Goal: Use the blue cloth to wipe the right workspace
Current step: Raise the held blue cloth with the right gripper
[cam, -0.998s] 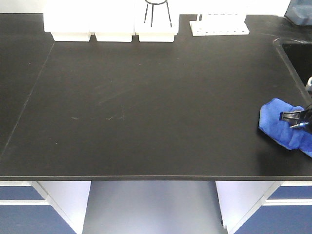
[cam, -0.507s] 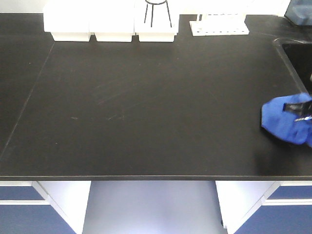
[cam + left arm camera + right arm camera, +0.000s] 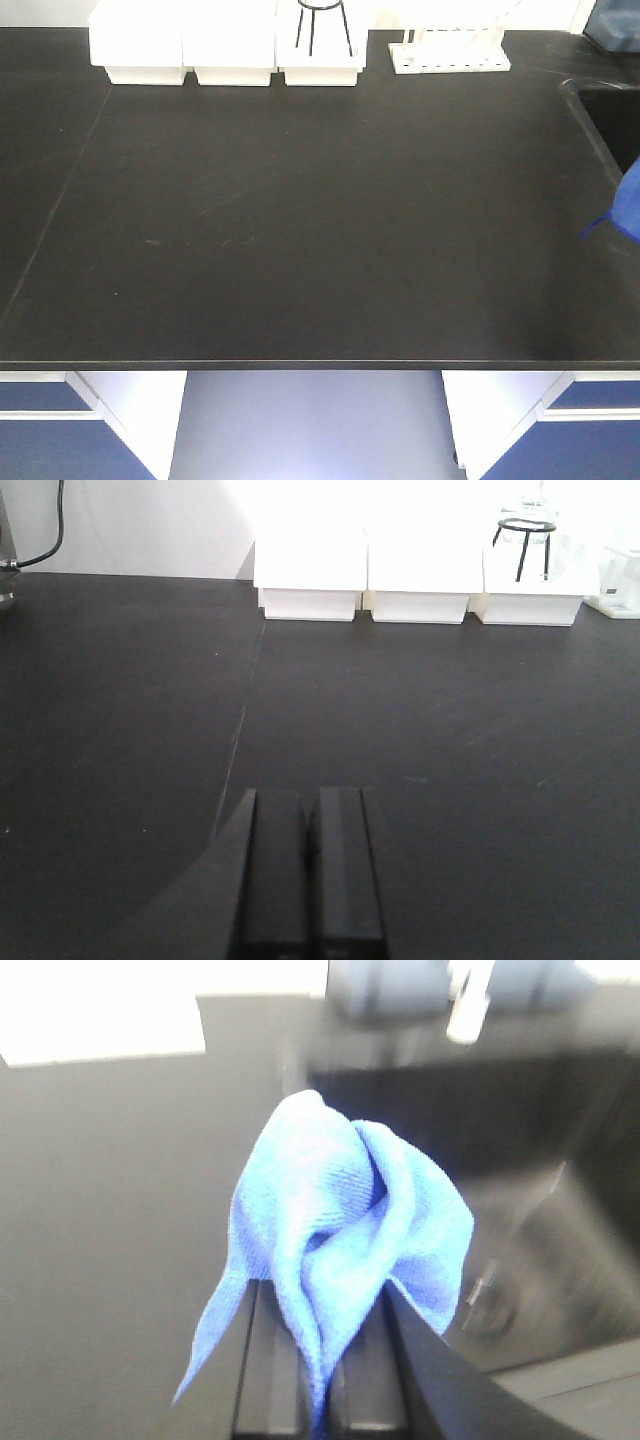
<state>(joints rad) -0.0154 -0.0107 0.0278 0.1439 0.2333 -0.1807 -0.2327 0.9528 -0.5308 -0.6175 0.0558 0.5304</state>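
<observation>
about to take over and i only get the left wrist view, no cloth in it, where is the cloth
Observer: The blue cloth is pinched in the right tool, bunched up.
Operator: over the bench or off it
Observer: The front view shows only a strip of it at the far right edge, next to the sink.
Operator: which way is that tool facing
Observer: Toward the sink; what looks like its drain shows behind the cloth in the right wrist view.

benchtop (image 3: 300,230) middle open | 3 white tubs (image 3: 228,45), rack (image 3: 450,52) rear | sink (image 3: 612,125) right
</observation>
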